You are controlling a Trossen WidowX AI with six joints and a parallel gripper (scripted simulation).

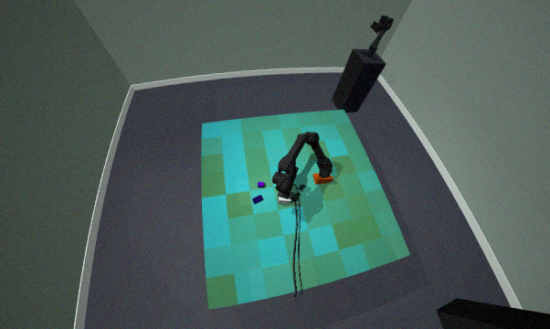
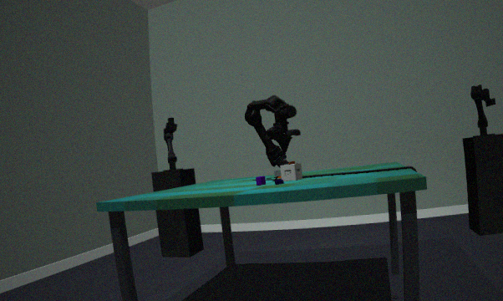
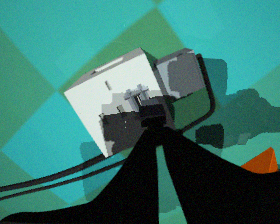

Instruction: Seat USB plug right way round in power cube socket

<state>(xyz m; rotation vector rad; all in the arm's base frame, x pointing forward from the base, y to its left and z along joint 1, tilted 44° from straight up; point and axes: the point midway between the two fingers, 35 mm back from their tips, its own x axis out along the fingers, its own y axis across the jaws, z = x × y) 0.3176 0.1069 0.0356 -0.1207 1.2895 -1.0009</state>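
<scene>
- Black fingers fill the near part of the wrist view, converging at their tips, where they are clamped on the USB plug (image 3: 151,111), a small dark piece directly over the top of the power cube.
- The power cube (image 3: 114,99) is a white block standing on the table (image 1: 348,228); a slot mark shows on its top face, and the plug sits at that face's edge nearest the fingers. How deep the plug sits cannot be told.
- A grey block (image 3: 180,74) touches the cube's side, and a dark cable loops out from it.
- Two dark cables (image 1: 297,247) run from the cube across the teal and green checks to the table edge.
- An orange block (image 1: 322,178) lies beside the arm's base.
- Farther off, a dark blue block (image 1: 258,199) and a purple block (image 1: 261,184) lie apart from the cube.
</scene>
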